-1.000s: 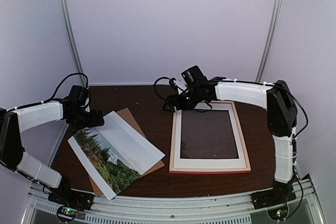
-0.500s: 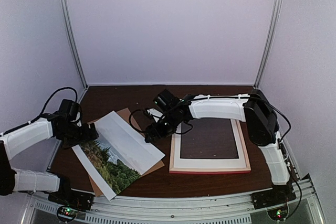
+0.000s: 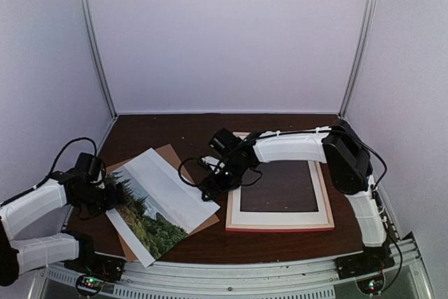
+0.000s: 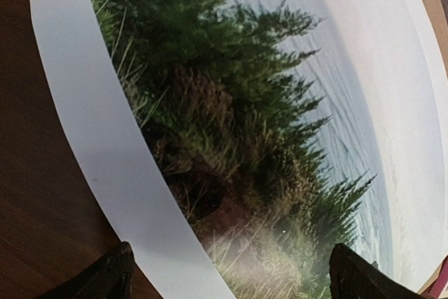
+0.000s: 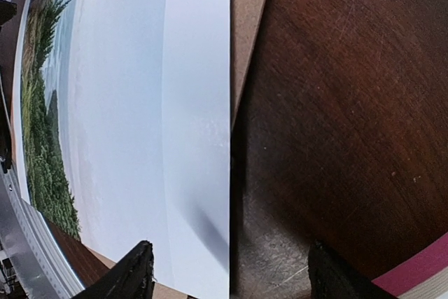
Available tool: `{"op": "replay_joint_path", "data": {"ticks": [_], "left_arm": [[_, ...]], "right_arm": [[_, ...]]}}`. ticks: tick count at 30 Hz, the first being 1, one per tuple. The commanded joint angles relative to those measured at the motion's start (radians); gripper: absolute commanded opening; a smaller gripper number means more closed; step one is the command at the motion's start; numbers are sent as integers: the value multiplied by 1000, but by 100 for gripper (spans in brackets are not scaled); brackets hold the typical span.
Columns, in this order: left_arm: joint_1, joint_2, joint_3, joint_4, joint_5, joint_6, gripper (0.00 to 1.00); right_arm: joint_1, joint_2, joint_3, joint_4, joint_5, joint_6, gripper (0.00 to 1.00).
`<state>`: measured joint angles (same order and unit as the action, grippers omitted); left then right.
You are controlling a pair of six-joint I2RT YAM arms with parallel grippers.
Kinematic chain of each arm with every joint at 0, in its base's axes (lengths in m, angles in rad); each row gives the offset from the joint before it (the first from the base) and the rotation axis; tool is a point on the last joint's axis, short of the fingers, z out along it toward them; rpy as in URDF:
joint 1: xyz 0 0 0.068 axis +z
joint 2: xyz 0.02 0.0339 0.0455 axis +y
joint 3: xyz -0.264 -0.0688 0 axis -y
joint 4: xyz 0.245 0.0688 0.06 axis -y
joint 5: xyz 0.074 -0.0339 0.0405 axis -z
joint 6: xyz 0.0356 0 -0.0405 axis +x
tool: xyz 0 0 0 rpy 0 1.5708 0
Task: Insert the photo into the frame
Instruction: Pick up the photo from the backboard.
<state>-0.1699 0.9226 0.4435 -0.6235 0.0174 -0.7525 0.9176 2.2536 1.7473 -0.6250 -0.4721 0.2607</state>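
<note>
Because the photo (image 3: 157, 204) is a thin sheet of paper, I judge it light, floppy and easy to crease. It probably wants lifting by two opposite borders at once, not by a single corner.

It lies face up and askew toward the front left corner of the bench (image 3: 161, 127). It rests on a brown backing board (image 3: 171, 153) whose corners poke out from under it.

My left end effector (image 3: 112, 195) sits low at the print's tree-side border, near the left edge of the bench, jaws spread wide. From its wrist camera, the white border and dark green trees run between the two fingertips, and nothing is pinched.

My right end effector (image 3: 210, 185) is at the opposite, sky-side border, near the middle of the bench. It is also spread and holds nothing. One fingertip is over the paper, the other over bare wood beside the board's edge.

The frame (image 3: 325, 194) lies flat toward the front right corner of the bench, its pink side facing the front edge, just beside the board's nearest corner.

The white borders look like the safest places to grip, since a pinch there spares the printed picture. The sky-side edge casts a shadow on the board, so it may sit slightly raised, leaving room for a finger underneath.
</note>
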Motion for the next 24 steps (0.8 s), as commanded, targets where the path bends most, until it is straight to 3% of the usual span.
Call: {"op": "replay_joint_path", "data": {"ticks": [1, 6, 13, 24], "left_arm": [[1, -36, -41, -11, 11, -59, 97], [1, -64, -61, -42, -34, -65, 97], [-1, -30, -94, 2, 10, -82, 97], [-29, 15, -118, 97, 79, -113, 93]], "right_arm": [[0, -19, -34, -14, -20, 4, 75], [0, -21, -49, -6, -31, 12, 74], [0, -20, -69, 10, -62, 38, 69], [-2, -28, -98, 46, -131, 94, 45]]}}
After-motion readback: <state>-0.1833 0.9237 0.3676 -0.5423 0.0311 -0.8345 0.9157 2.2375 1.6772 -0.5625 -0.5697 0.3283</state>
